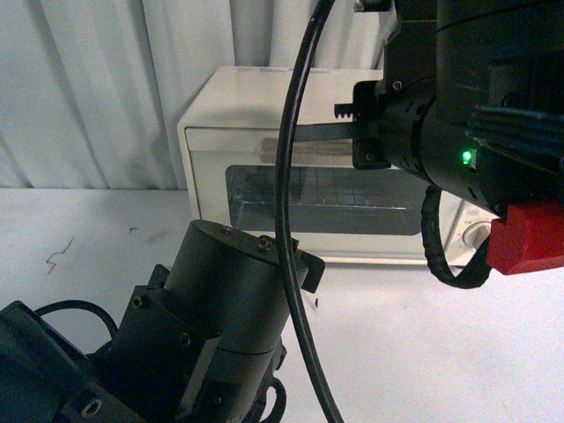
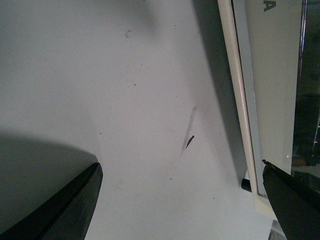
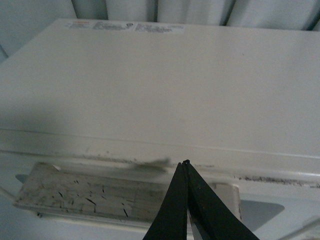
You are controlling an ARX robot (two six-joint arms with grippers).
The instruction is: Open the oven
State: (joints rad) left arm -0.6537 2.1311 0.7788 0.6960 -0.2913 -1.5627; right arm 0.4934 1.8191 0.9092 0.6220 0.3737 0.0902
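The cream-white oven [image 1: 264, 97] stands at the back of the white table, its dark glass door [image 1: 335, 198] upright against the body. My right gripper [image 3: 186, 165] is shut and empty. Its tips sit at the seam above the beige bar handle [image 3: 90, 195], inward of the handle's end. In the front view the right gripper [image 1: 304, 132] reaches to the door's top edge and hides most of the handle. My left gripper [image 2: 182, 200] is open and empty, low over the table beside the oven's front lower edge [image 2: 260, 100]. One knob [image 1: 476, 233] shows.
A white curtain [image 1: 88, 88] hangs behind the oven. The white table [image 1: 423, 335] spreads in front of it, with small dark marks [image 2: 190, 141]. The left arm's body [image 1: 203, 326] and a black cable [image 1: 295, 220] fill the near part of the front view.
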